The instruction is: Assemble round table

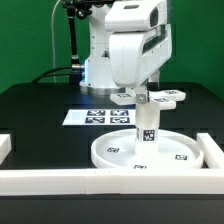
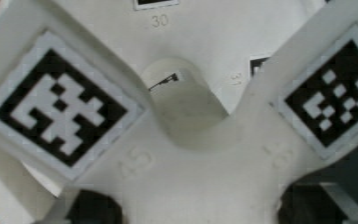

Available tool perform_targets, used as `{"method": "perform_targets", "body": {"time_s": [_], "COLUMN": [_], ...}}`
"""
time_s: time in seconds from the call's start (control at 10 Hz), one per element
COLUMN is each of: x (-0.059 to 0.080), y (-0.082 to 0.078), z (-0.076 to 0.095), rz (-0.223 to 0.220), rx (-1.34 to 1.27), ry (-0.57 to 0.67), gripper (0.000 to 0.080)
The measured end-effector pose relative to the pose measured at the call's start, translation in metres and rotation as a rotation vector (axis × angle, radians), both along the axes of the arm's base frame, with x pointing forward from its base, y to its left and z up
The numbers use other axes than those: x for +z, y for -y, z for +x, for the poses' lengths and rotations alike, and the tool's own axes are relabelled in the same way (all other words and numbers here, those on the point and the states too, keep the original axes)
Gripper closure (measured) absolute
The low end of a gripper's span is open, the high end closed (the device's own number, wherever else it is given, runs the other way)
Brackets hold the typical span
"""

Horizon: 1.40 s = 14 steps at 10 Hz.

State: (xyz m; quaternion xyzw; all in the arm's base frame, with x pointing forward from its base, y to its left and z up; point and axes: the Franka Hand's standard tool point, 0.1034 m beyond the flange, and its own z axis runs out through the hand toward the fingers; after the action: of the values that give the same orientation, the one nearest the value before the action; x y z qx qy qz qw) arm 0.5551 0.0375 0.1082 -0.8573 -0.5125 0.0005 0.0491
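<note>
Gripper (image 1: 141, 97) straddles the hub of the cross foot (image 2: 179, 120) atop the leg (image 1: 147, 125), upright in the disc (image 1: 100, 150) near centre; clamped or loose, we cannot tell. We judge it light, stiff, slick plastic (grip that hub at the notches between arms).

One large rimmed white plastic round disc (image 1: 115, 153). One short white cylindrical leg (image 1: 146, 126). One flat white cross-shaped foot (image 1: 168, 97) (image 2: 179, 110). One marker board (image 1: 74, 117), four square tags (image 1: 93, 114) printed. Long white rail bars (image 1: 90, 181): three stretches visible. One black desk (image 1: 40, 105).
</note>
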Motion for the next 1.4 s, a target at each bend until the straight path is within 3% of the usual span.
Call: {"method": "perform_targets", "body": {"time_s": [0.2, 0.7, 1.4], "x": [0.0, -0.001, -0.0013], "y": [0.0005, 0.0084, 0.0079], "z": [0.0, 0.0009, 0.0017], "rz": [0.0, 0.043, 0.042], "rx": [-0.004, -0.499, -1.064], "ry": [0.0, -0.028, -0.065], "gripper": [0.0363, 0.0361, 0.0361]}}
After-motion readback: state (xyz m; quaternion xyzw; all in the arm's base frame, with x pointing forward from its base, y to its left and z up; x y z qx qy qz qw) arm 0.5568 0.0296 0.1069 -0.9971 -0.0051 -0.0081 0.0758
